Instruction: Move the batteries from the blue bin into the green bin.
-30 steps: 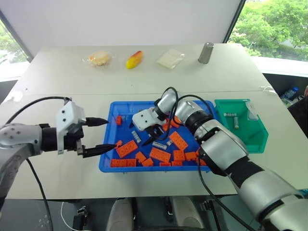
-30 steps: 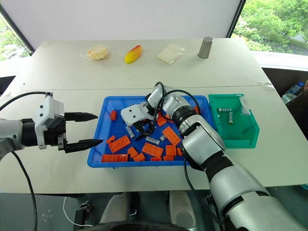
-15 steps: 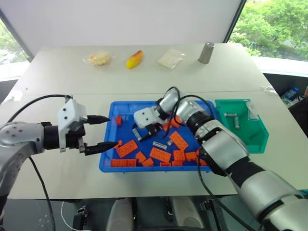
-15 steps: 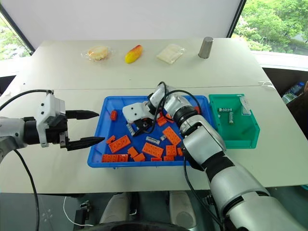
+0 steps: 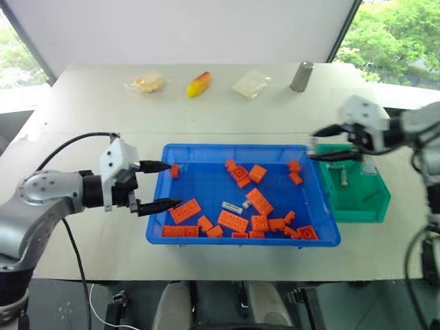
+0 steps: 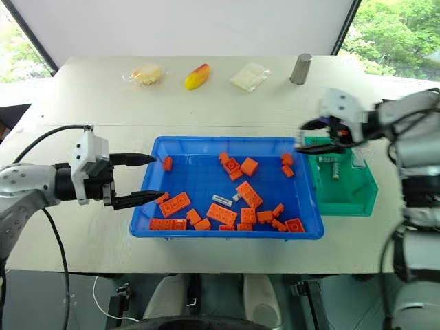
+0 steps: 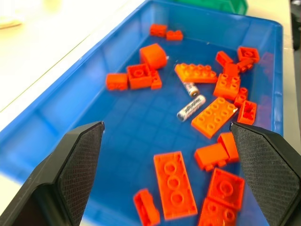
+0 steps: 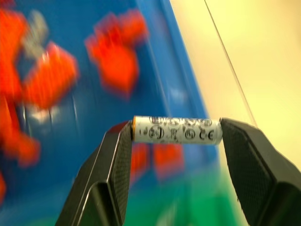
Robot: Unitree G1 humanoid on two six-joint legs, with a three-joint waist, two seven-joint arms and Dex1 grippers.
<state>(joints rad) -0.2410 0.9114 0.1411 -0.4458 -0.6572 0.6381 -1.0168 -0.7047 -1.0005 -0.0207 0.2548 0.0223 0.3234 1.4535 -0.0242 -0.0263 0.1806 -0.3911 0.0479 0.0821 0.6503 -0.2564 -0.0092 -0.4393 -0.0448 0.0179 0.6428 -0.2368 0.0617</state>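
Note:
My right gripper hangs above the gap between the blue bin and the green bin. It is shut on a battery, gripped end to end between its two fingers. Two batteries lie among orange bricks in the middle of the blue bin. Two more batteries rest on the green bin's floor. At the blue bin's left rim my left gripper stands open, with nothing between its fingers.
Along the far side of the table stand a wrapped bun, a yellow-red fruit, a clear packet and a grey metal cup. A white card leans inside the green bin.
My right gripper has shut on a battery in the blue bin, then risen and swung right to the green bin's edge. The left gripper edged slightly toward the bin. The camera has shifted.

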